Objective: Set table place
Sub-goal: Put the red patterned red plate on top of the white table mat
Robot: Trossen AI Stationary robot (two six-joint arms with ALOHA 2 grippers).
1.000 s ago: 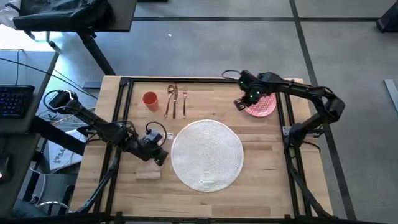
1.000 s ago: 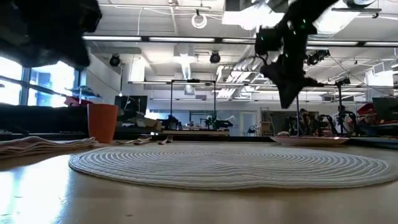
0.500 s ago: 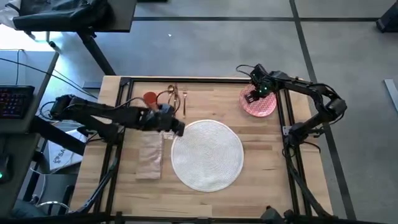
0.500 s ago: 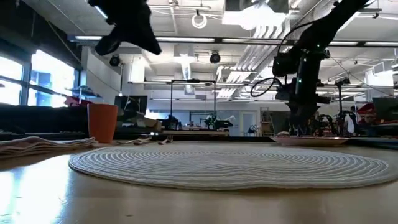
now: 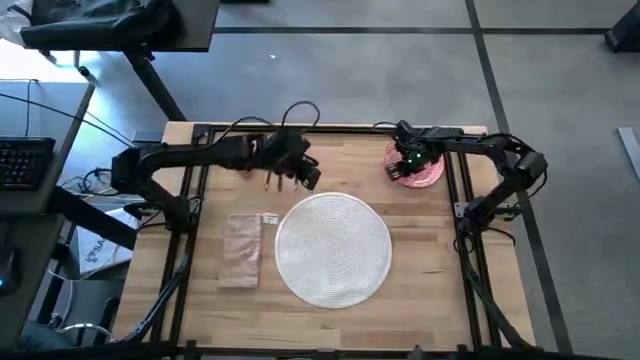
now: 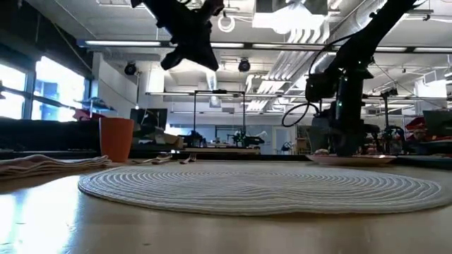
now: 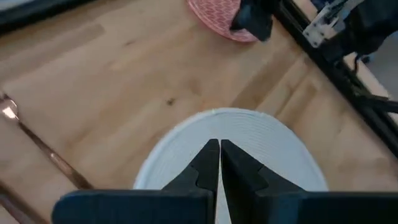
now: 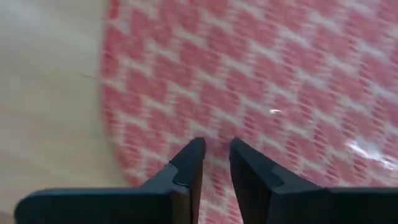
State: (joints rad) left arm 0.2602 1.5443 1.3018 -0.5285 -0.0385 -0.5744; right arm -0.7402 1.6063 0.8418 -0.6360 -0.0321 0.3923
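Plate (image 8: 273,81): pink, red check pattern. Placemat (image 5: 333,247): white, woven rings. Cup (image 6: 116,139): orange-red. Napkin (image 5: 241,250): beige-pink.

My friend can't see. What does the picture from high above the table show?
Two dark robot arms reach over a wooden table: the left gripper hovers beyond a round white placemat, and the right gripper is over a pink plate. A napkin lies beside the placemat.

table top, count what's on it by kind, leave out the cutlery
round white woven placemat: 1
red-patterned plate: 1
beige-pink cloth napkin: 1
orange-red cup: 1
total: 4
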